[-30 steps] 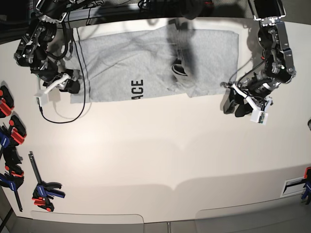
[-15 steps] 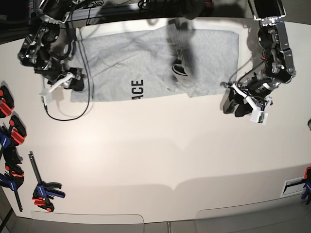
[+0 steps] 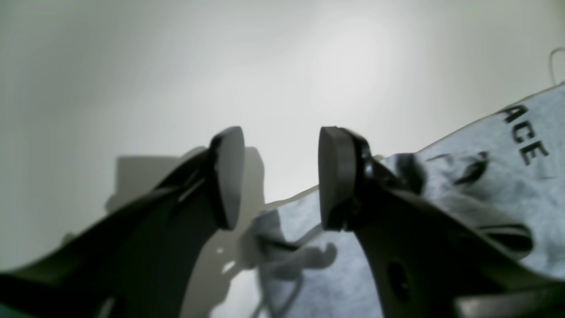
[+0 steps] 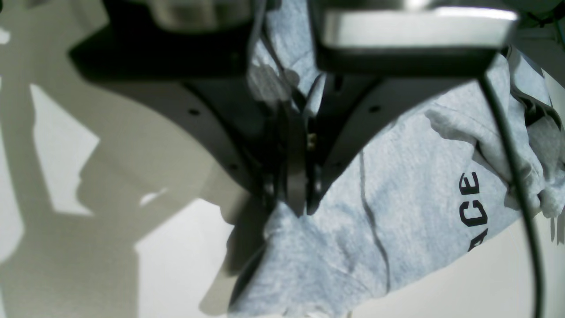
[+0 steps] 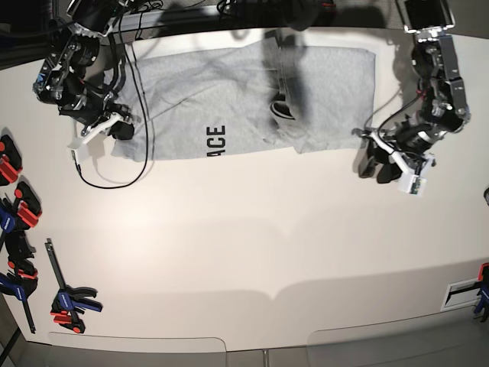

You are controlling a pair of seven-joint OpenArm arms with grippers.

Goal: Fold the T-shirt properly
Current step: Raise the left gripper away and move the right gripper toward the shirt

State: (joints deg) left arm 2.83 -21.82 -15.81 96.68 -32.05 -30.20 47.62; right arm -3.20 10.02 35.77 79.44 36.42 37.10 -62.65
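The T-shirt is lying along the far edge of the surface in the base view, its long axis running side to side, with the right claw at one end and the left claw sitting just off the other. The left wrist view is showing the left claw spread apart over bare surface, gripping nothing. The right wrist view is showing the right claw pinched together on a corner of the T-shirt, the letters "ACE" lying nearby.

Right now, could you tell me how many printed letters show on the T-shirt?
3: "A", "C" and "E" in a row near the T-shirt front edge; folds may hide more.
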